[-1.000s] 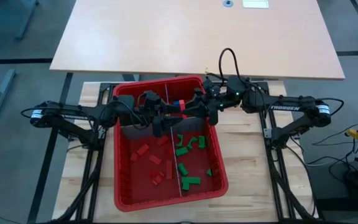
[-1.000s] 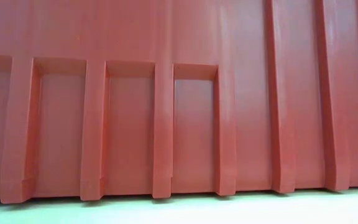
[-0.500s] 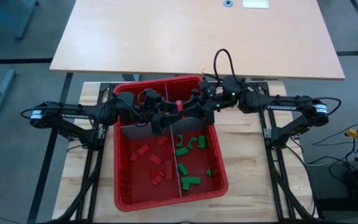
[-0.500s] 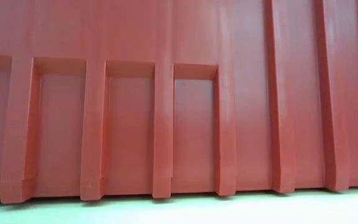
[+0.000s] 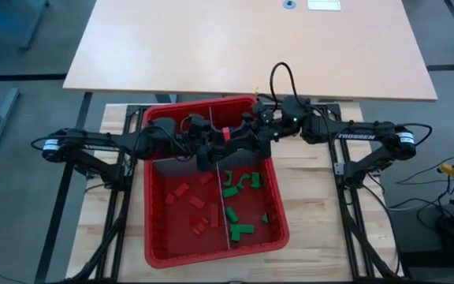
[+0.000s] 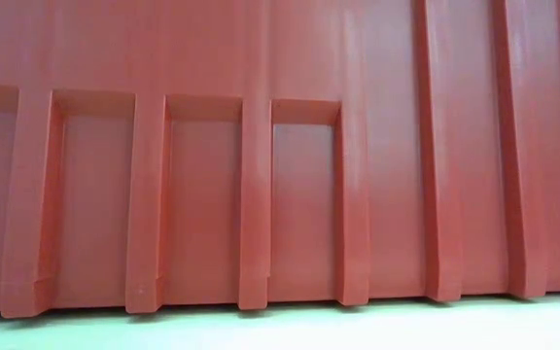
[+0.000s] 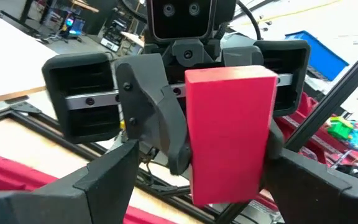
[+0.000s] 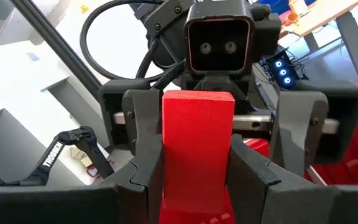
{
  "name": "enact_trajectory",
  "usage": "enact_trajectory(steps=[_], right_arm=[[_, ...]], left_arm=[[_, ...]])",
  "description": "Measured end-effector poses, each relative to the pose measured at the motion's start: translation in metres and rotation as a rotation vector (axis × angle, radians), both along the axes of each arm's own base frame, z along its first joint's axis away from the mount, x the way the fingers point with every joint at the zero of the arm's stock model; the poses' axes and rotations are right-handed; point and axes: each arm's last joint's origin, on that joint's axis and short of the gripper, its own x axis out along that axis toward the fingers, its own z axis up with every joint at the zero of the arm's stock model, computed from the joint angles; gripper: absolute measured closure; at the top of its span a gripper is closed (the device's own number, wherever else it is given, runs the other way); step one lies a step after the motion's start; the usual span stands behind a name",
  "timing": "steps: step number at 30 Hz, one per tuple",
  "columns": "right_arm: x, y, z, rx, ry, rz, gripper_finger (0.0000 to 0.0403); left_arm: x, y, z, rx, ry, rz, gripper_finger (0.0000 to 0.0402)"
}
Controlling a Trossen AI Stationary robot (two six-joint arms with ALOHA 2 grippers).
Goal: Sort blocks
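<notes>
Both grippers have come close: right gripper (image 5: 239, 136) pinches one red block (image 5: 226, 132), left gripper is open around it; handover step.

Camera positions: one overhead, one at table level, two wrist-mounted.
Overhead looks down at an angle; low view faces red bin (image 6: 280, 146) wall close up; wrist cameras face each other, sharing red block (image 7: 229, 134).

Bin (image 5: 154, 246): bright red, ribbed outer wall, grey dividers (image 5: 224, 207) inside. Near-left compartment: red blocks (image 5: 198, 203). Near-right compartment: green blocks (image 5: 241, 183). Block between the two pincers (image 5: 226, 133): red, plain faces. Left pincer (image 5: 211, 143) and right pincer (image 5: 237, 134): dark grey to black. Table (image 5: 314, 237): pale wood planks; far tabletop (image 5: 243, 43): light tan. Floor: grey.
</notes>
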Motion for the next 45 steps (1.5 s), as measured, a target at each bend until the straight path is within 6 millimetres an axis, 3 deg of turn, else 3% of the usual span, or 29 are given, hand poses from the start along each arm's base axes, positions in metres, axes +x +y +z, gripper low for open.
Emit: enact_trajectory(steps=[11,20,37,45], right_arm=[[0.0,0.001,-0.001,0.004,0.006,0.002,0.0288],[0.0,-0.001,-0.001,-0.011,0.002,-0.009,0.029],[0.0,0.0,0.0,-0.011,0.002,-0.003,0.0286],[-0.001,0.0,0.007,0.001,-0.021,0.006,0.0235]], left_arm=[[0.013,0.0,-0.006,0.002,-0.037,-0.012,0.0106],[0.012,0.0,-0.008,0.016,-0.009,-0.017,0.0286],[0.01,0.001,-0.007,0.046,0.003,-0.04,0.0288],[-0.007,-0.006,-0.003,0.068,0.075,-0.102,0.0288]])
